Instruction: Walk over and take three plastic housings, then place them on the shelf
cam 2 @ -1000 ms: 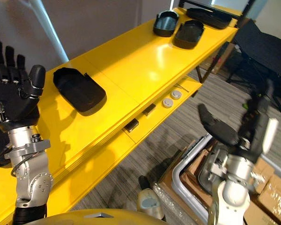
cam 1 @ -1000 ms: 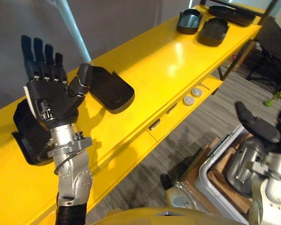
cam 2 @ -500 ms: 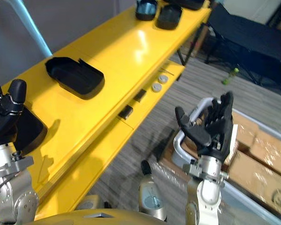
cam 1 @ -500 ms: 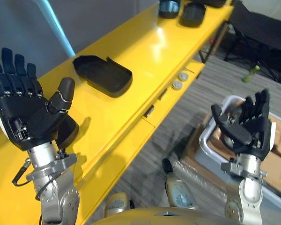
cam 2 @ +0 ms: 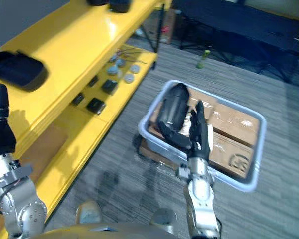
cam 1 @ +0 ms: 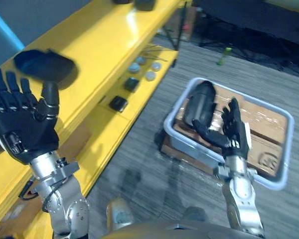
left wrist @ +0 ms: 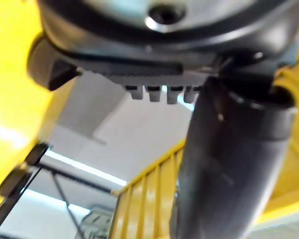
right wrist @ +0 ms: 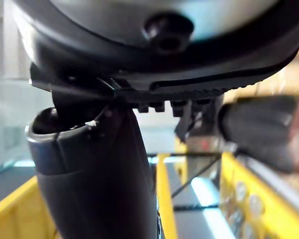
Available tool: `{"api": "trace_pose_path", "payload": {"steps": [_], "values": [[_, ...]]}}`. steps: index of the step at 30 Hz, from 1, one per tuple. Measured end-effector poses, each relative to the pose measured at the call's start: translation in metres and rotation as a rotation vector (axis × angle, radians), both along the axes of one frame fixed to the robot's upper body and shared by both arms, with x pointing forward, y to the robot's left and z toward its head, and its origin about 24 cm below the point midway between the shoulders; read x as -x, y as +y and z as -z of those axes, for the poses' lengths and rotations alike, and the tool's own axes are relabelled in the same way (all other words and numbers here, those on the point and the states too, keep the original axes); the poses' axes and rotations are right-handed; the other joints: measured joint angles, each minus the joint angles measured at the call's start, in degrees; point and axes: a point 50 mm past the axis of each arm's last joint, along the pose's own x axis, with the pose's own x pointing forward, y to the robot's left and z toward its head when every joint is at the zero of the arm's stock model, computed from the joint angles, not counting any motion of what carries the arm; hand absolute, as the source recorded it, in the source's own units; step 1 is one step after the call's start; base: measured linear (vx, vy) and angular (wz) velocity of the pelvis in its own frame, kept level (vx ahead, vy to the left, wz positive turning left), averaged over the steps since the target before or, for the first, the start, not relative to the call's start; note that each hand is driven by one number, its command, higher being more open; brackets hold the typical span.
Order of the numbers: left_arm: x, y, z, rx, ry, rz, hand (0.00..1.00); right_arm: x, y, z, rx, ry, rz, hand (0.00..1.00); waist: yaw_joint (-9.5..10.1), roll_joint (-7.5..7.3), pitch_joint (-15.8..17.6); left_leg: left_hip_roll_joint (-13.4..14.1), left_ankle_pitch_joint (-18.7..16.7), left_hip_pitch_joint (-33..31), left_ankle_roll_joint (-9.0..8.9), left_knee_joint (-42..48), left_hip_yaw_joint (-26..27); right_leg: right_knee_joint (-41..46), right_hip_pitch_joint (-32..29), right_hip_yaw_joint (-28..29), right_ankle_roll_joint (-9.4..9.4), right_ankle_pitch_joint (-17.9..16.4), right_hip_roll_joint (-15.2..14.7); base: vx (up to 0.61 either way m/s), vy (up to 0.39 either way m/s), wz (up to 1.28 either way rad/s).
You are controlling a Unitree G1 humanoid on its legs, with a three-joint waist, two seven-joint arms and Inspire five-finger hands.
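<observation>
Our left robot hand (cam 1: 24, 130) is raised, fingers spread and empty, beside the shelf (cam 1: 104, 30) where a housing (cam 1: 45, 64) lies. Our right robot hand (cam 1: 235, 139), also spread, hovers near a second housing (cam 1: 199, 102) in the bin (cam 1: 287, 149)

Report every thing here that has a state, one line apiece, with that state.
left hand: open, raised, empty.
right hand: open, upright, empty.
binned housing: lying on cardboard boxes, not held.
shelved housing: resting on the yellow shelf, not held.
grey bin: on a cardboard box, uncovered.
</observation>
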Motion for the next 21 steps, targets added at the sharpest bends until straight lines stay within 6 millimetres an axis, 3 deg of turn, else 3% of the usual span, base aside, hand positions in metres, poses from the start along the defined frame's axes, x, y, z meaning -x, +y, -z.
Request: {"api": "trace_pose_path", "payload": {"steps": [2,4,5,6,9,10,11,14,17,19,21], "values": [[0.002,-0.001,0.002,-0.011,0.008,0.009,1.00,0.014,-0.015,-0.004,-0.010,-0.004,0.056,1.00,-1.34,0.01,-0.01,0.12,3.23,0.21,2.20,0.62,-0.09,-0.20,-1.22,1.87,-1.91,0.47,0.60,-0.05,-0.197,-0.77],[0.000,-0.004,0.001,-0.012,0.003,0.026,1.00,0.020,-0.022,-0.013,-0.017,-0.041,0.084,1.00,-1.67,-0.23,0.21,-0.08,3.67,0.12,2.36,1.28,-0.27,-1.09,-2.51,3.81,-3.21,1.38,0.99,-0.08,-0.092,-0.75],[-0.001,-0.006,0.001,-0.020,0.002,0.046,1.00,0.019,-0.023,-0.019,-0.015,-0.067,0.085,1.00,-1.67,0.12,0.08,-1.39,1.62,0.45,1.93,1.56,-0.88,-1.85,-2.99,4.88,-3.41,2.39,1.09,-0.09,0.037,-0.55],[-0.002,-0.008,0.000,-0.034,-0.003,0.068,1.00,0.018,-0.023,-0.023,-0.008,-0.085,0.078,1.00,-1.66,0.48,0.21,-2.80,-0.89,1.13,2.64,1.24,-1.37,-2.33,-3.15,5.18,-3.48,3.28,1.26,-0.07,0.052,-0.44],[-0.006,-0.012,-0.004,-0.069,-0.023,0.117,1.00,0.011,-0.019,-0.027,-0.014,-0.106,0.059,1.00,-1.33,1.47,-0.44,-5.02,-5.12,2.15,2.16,-3.07,-2.59,-1.78,-5.63,6.22,-2.01,4.29,0.66,-0.11,0.151,-0.15],[-0.008,-0.014,-0.002,-0.087,-0.016,0.137,1.00,0.004,-0.017,-0.025,-0.017,-0.101,0.055,1.00,-0.71,1.09,-0.26,-6.85,-6.76,2.84,-0.21,-5.90,-3.07,-1.83,-7.43,7.37,-1.12,5.49,-0.33,-0.16,0.232,-0.39],[-0.011,-0.015,0.004,-0.093,0.024,0.157,1.00,-0.005,-0.015,-0.018,-0.032,-0.070,0.051,1.00,0.29,0.23,0.43,-8.37,-6.65,2.88,-0.62,-5.92,-2.59,-2.41,-7.91,7.89,-0.78,7.30,-1.56,-0.17,0.231,-0.41],[-0.020,-0.015,0.025,-0.136,0.161,0.184,1.00,-0.019,-0.021,0.008,-0.091,0.033,0.111,1.00,1.28,0.01,0.77,-9.30,-7.53,0.36,-1.17,-2.39,-2.49,-6.31,-7.47,5.94,-1.52,12.79,-2.78,-0.17,0.202,-0.14],[-0.026,-0.014,0.024,-0.187,0.191,0.174,1.00,-0.032,-0.034,0.023,-0.111,0.085,0.227,1.00,2.60,-0.78,2.63,-9.44,-8.38,-3.74,-0.59,1.37,-2.84,-10.65,-7.69,3.14,-1.92,16.04,-3.18,-0.17,0.121,-0.02],[-0.035,-0.017,0.025,-0.206,0.208,0.191,1.00,-0.046,-0.047,0.017,-0.102,0.067,0.312,1.00,3.17,-0.67,4.88,-9.36,-8.49,-6.93,-0.59,3.78,-4.22,-12.76,-7.86,1.81,-1.27,16.76,-3.18,-0.14,0.034,0.19],[-0.043,-0.027,0.036,-0.183,0.272,0.236,1.00,-0.071,-0.067,-0.006,-0.040,0.014,0.366,1.00,3.70,0.43,6.88,-9.33,-8.30,-9.46,-0.71,4.98,-5.38,-14.28,-8.58,1.11,-0.06,17.82,-3.00,-0.12,-0.013,0.13]]}}
